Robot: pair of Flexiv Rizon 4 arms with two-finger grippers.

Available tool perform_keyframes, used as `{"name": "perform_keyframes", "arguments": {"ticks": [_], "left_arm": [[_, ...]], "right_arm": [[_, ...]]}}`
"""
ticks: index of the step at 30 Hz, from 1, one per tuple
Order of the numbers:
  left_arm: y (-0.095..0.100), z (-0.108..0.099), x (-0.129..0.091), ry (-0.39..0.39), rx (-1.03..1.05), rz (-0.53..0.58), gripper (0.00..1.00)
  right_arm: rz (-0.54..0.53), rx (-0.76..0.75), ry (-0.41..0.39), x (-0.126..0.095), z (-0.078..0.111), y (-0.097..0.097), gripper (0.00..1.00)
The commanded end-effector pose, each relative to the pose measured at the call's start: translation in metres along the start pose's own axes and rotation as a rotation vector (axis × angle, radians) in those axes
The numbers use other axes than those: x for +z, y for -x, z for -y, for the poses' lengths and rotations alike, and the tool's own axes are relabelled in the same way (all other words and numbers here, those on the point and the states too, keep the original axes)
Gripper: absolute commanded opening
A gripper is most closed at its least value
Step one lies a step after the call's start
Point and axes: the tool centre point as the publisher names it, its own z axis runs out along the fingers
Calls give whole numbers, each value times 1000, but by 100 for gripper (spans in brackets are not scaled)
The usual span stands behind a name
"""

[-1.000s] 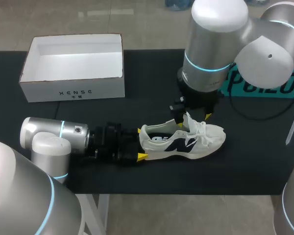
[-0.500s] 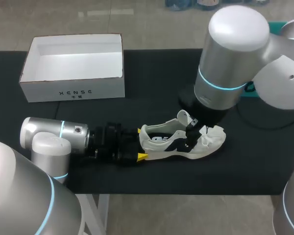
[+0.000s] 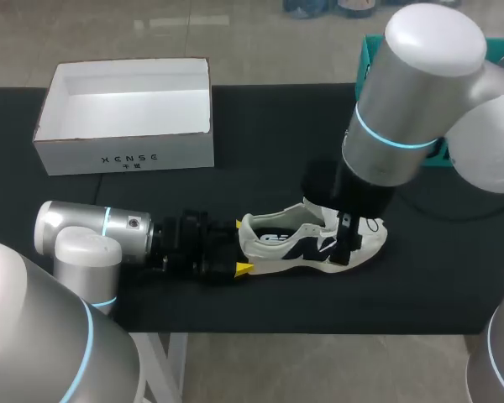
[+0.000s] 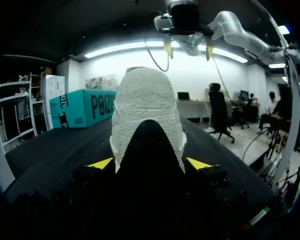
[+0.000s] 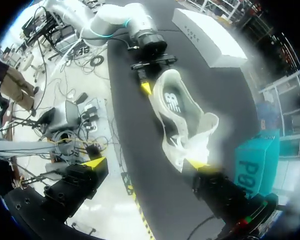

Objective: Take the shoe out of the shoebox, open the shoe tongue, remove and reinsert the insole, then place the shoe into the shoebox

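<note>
One shoe (image 3: 294, 242) lies left-to-right, heel clamped in left claw (image 3: 242, 246), toe beneath gaping right claw (image 5: 144, 162).

Left arm (image 3: 92, 231) lying low along the near left of the surface, left hand (image 3: 240, 246) pointing right, fingers clamped on the heel of the shoe (image 3: 286, 243), right arm (image 3: 403, 126) entering from the far right, wrist turned downward, right hand (image 5: 145, 162) over the shoe's front, fingers spread wide.

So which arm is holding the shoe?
The left arm: its jaws clamp the shoe at the heel. The right arm has its jaws open over the front.
</note>
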Motion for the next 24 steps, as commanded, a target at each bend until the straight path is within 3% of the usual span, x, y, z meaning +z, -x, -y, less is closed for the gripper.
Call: {"name": "perform_keyframes", "arguments": {"ticks": [1, 5, 6, 7, 8, 9, 15, 24], "left_arm": [[-2, -2, 1, 2, 0, 2, 0], [-2, -2, 1, 2, 0, 2, 0], [-2, -2, 1, 2, 0, 2, 0], [-2, -2, 1, 2, 0, 2, 0], [-2, -2, 1, 2, 0, 2, 0], [-2, -2, 1, 2, 0, 2, 0], [-2, -2, 1, 2, 0, 2, 0], [-2, -2, 1, 2, 0, 2, 0]], "right_arm": [[-122, -668, -69, 6, -23, -1, 100], [-127, -690, -118, 9, -44, -6, 99], [-127, -706, -122, 10, -49, -7, 73], [-122, -711, -136, 11, -53, -7, 33], [-123, -708, -170, 12, -58, -7, 4], [-127, -713, -195, 14, -62, -7, 0], [-148, -666, -270, 36, -78, 3, 0], [-153, -587, -267, 62, -80, 31, 0]]}}
